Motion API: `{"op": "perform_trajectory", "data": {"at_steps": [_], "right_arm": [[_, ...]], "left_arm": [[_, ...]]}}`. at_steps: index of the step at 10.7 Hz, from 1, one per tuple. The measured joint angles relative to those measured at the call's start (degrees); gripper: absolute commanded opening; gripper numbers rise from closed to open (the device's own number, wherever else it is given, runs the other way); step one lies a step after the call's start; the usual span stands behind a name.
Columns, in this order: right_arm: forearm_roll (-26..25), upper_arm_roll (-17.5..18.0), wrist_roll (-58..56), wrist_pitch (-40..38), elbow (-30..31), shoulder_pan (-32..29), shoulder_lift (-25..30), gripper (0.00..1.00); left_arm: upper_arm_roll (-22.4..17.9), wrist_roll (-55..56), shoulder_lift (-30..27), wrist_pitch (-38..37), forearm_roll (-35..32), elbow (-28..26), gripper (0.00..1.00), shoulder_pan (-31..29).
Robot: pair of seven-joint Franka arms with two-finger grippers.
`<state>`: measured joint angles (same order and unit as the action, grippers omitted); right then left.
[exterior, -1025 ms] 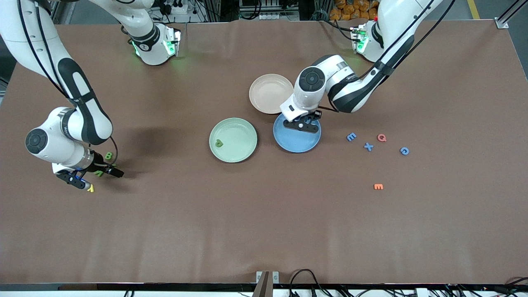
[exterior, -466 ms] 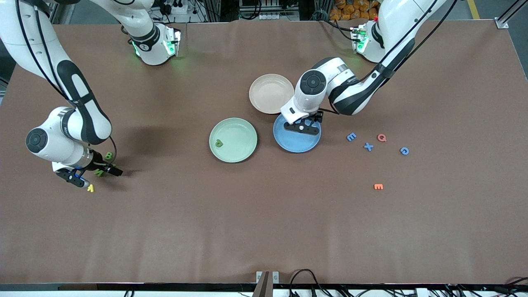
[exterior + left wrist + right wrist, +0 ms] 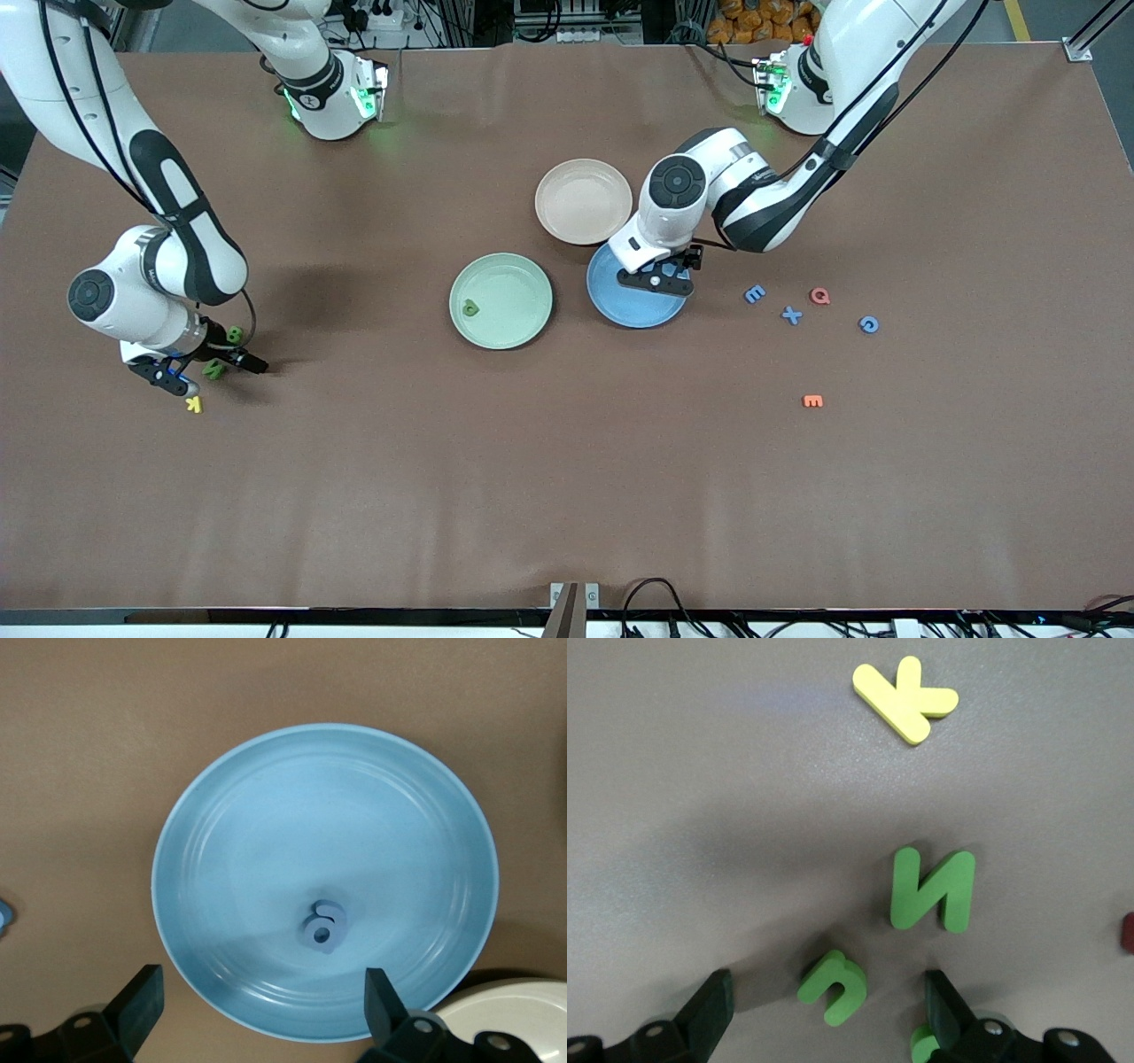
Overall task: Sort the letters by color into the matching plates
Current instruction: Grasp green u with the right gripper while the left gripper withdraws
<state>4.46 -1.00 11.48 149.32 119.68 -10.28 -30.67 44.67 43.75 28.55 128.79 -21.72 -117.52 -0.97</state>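
Observation:
My left gripper (image 3: 656,276) hangs open low over the blue plate (image 3: 631,310), its fingers (image 3: 142,1001) spread wide with nothing between them. One blue letter (image 3: 322,926) lies in that plate (image 3: 310,806). Blue letters E (image 3: 754,293), X (image 3: 791,315) and G (image 3: 868,324) lie on the table toward the left arm's end. The mint green plate (image 3: 518,297) holds one green letter (image 3: 470,308). My right gripper (image 3: 208,370) is open down at the table, a green U-shaped letter (image 3: 833,986) between its fingers (image 3: 709,1010) and apart from both. A green N (image 3: 933,889) lies beside it, and a green B (image 3: 234,334) close by.
A yellow K (image 3: 193,405) lies just nearer the front camera than my right gripper. A beige-pink plate (image 3: 582,200) touches the blue plate's rim. A red Q (image 3: 819,296) and an orange E (image 3: 812,401) lie among and near the blue letters.
My left gripper has opened and let the blue letter go into the blue plate. My right gripper has shifted slightly toward the arms' bases, uncovering the yellow K.

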Motion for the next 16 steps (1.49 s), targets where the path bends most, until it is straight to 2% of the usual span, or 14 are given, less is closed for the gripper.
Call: {"op": "perform_trajectory", "data": {"at_steps": [2, 3, 8, 10, 12, 16], "right_arm": [[0.0, 0.0, 0.0, 0.0, 0.1, -0.1, 0.2, 0.64], [0.0, 0.1, 0.0, 0.1, 0.1, -0.1, 0.3, 0.58], [0.0, 0.3, 0.0, 0.0, 0.2, -0.2, 0.8, 0.40], [0.0, 0.3, 0.0, 0.0, 0.2, -0.2, 1.0, 0.29], [0.0, 0.3, 0.0, -0.4, 0.2, -0.3, 1.5, 0.24], [0.0, 0.4, -1.0, -0.8, 0.5, -1.1, 1.9, 0.23]], "left_arm": [[0.0, -0.1, -0.3, -0.5, -0.4, 0.2, 1.00, -0.1], [-0.1, -0.7, -0.7, -1.0, -0.5, 0.3, 1.00, -0.3], [-0.3, -8.3, -3.4, -1.8, -0.6, 0.5, 1.00, -5.8], [-0.3, -10.7, -4.6, -2.1, -0.6, 0.5, 1.00, -7.0], [-0.3, -13.2, -4.8, -2.5, -0.6, 0.5, 1.00, -8.6], [-1.0, -15.6, -4.7, -2.5, -0.6, -0.3, 1.00, -9.6]]}}
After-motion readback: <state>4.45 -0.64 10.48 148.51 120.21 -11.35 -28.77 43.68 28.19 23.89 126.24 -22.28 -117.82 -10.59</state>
